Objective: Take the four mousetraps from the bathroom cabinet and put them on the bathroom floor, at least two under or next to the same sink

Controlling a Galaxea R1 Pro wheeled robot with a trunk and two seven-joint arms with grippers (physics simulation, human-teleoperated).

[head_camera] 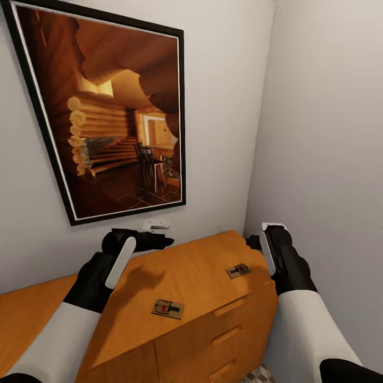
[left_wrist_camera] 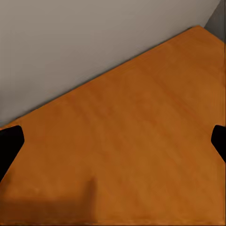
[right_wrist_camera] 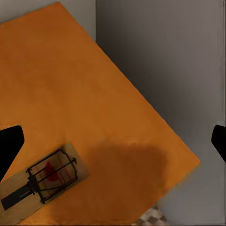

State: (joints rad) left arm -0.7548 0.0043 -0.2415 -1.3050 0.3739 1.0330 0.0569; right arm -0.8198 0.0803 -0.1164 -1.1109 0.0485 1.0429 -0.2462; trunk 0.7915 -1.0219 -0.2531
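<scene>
On cabinet (head_camera: 213, 266) top lie 2 mousetraps (head_camera: 168, 308) (head_camera: 238, 270), w/ both hands (head_camera: 159, 242) (head_camera: 255, 242) empty, fingers apart.

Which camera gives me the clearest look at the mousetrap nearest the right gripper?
The right wrist view: the mousetrap is large, wire and red mark clear. The head view shows it small on the cabinet.

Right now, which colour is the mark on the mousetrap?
Red, on the mousetrap; clearest in the right wrist view.
</scene>
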